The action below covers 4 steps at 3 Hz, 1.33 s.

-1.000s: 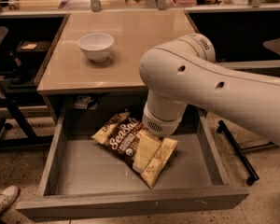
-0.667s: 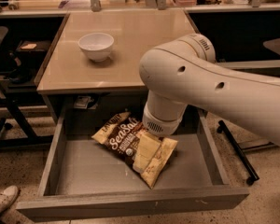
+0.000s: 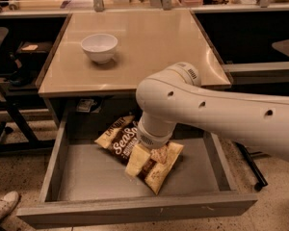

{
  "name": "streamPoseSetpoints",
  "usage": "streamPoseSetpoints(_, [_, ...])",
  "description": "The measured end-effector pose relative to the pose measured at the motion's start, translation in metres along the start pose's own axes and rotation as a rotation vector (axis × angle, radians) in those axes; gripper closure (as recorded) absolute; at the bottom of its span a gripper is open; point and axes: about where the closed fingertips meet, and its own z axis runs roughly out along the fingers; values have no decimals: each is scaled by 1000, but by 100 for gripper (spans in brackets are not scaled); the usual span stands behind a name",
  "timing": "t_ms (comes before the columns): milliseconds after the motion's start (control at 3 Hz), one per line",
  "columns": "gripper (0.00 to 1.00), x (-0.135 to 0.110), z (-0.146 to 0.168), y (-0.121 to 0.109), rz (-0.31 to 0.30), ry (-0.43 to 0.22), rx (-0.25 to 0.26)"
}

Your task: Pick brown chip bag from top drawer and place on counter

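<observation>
at the far left a pale shoe (image 3: pixel 2 208) shows on the speckled floor, well apart from the work. on the large glossy beige-tan counter (image 3: pixel 154 42) a small white bowl (image 3: pixel 99 47) sits toward the left rear, and it has not moved.

below the counter's front edge the wide shallow grey top drawer (image 3: pixel 55 162) stands pulled fully out. the crinkly brown chip bag with tan-yellow ends and white "sea salt" script (image 3: pixel 120 146) lies slanted on the drawer's flat bottom, a little right of middle, in the same place as a second ago.

what has changed is the thick white robot arm (image 3: pixel 221 109). its elbow has dropped and swung left, and the wrist has come further down over the bag's right half. the gripper (image 3: pixel 151 143) is at the end of that wrist, right at the bag's middle, but the wrist hides it. i cannot tell whether it is spread, closed or already pinching the bag.

my reading is that this is the final descent for the grasp. the bag is not lifted, so everything is yet to do: securing it, raising it clear of the drawer walls and carrying it up to the counter. a crinkly bag may slip or fold under a shallow pinch.
</observation>
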Motion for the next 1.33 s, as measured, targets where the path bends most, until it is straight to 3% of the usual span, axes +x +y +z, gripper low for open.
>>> streamPoseSetpoints(667, [0, -8, 51, -24, 110, -18, 32])
streamPoseSetpoints(1333, [0, -6, 92, -37, 177, -1, 28])
